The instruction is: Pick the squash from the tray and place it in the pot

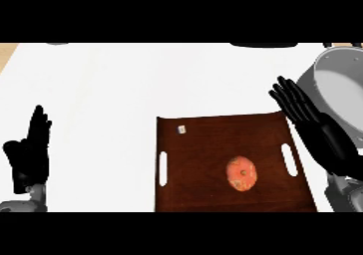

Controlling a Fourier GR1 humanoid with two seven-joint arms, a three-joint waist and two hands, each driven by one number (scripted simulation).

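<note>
An orange, oval squash (242, 173) lies on the dark brown tray (206, 144), right of the tray's middle. A grey metal pot (345, 94) stands at the counter's right edge, partly cut off by the view. My right hand (317, 129) is open with straight fingers, held over the tray's right rim between the squash and the pot, touching neither. At the left, my left hand (28, 152) stays open with fingers up, far from the tray.
The tray has slot handles (163, 168) on its left and right sides and a small white tag (181, 129) near its back left corner. White counter (103, 89) stretches behind and left of the tray. A wooden strip (2, 57) shows at the far left.
</note>
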